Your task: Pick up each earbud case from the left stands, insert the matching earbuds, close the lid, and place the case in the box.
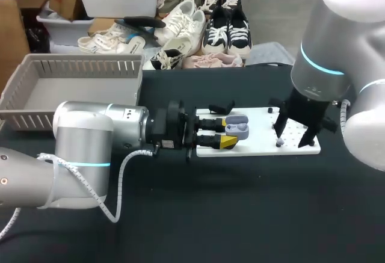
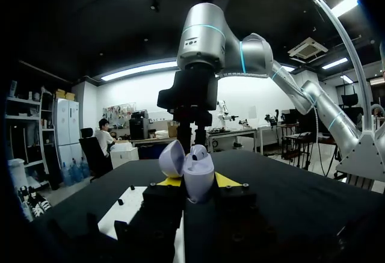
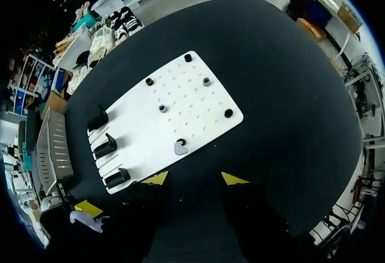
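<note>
The big silver left arm [image 1: 78, 154] is seen nearest, at the left of the desk [image 1: 240, 215]. The left jaws are shut on the small pale earbud case [image 2: 195, 170], which is held over the left end of the white board [image 1: 258, 147]. The right jaws are open, with nothing between them, above the right part of the board, where one little grey earbud [image 3: 180, 148] is lying. A few things could go wrong from here. The earbud is tiny and smooth, so it could be pinched badly and dropped. It could also be pushed into the wrong spot in the case. The lid could be knocked if the two jaws are brought too close together. The open lid is shown clearly in the left wrist view and the head view. The three black stands [image 3: 108, 147] are shown plainly only in the right wrist view. The inside of the grey box [image 1: 78, 67], far at the left, is shown only in the head view.
</note>
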Controlling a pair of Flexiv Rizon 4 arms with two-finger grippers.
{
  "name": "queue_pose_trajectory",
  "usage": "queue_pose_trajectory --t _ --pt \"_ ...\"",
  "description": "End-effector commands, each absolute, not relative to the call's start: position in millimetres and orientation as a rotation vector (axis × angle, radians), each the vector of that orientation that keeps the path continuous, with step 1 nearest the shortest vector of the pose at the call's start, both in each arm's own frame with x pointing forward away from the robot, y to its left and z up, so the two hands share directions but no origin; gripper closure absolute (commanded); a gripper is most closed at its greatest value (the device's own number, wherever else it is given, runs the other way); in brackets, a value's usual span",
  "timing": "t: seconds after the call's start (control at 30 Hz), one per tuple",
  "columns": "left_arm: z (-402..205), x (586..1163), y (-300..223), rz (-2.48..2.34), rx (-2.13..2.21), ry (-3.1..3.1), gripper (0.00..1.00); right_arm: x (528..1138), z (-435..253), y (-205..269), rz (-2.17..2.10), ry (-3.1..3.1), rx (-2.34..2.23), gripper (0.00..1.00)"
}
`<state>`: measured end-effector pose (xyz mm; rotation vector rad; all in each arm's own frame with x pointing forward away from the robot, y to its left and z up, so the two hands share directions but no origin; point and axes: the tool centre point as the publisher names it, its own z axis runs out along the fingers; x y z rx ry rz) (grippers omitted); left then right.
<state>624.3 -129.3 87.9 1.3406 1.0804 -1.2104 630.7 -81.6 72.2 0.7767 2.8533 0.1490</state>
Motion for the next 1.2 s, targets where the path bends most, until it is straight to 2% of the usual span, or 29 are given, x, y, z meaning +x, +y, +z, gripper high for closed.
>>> queue_pose_trajectory --t 0.03,1.2 --pt "87.7 623.8 -129.3 -1.208 1.339 1.081 1.0 637.2 64.7 -81.1 0.153 2.858 0.791 0.52" --pt "87.7 623.8 -129.3 -1.208 1.339 1.081 1.0 661.3 29.8 -78.1 0.173 2.748 0.929 0.56"
